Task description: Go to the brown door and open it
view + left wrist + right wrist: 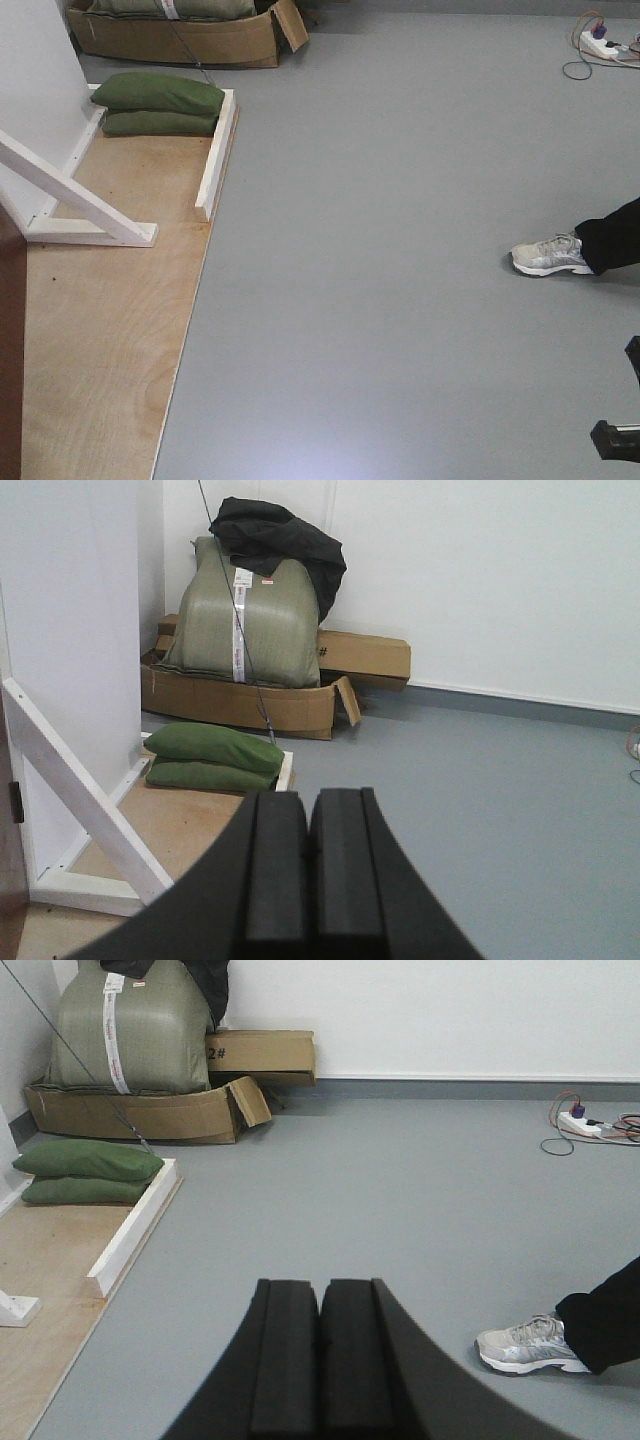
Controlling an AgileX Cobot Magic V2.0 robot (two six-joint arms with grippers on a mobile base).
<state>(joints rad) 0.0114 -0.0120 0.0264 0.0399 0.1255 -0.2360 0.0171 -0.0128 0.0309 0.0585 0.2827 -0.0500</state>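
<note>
Approach step: brown door (8,380) only a sliver at far left. Left gripper (308,852) and right gripper (320,1350) closed, empty. Next move probably calls for turning left.

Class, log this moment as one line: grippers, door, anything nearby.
left gripper: shut, empty | right gripper: shut, empty | door: sliver at far left, handle out of view | shoe: at right
</note>
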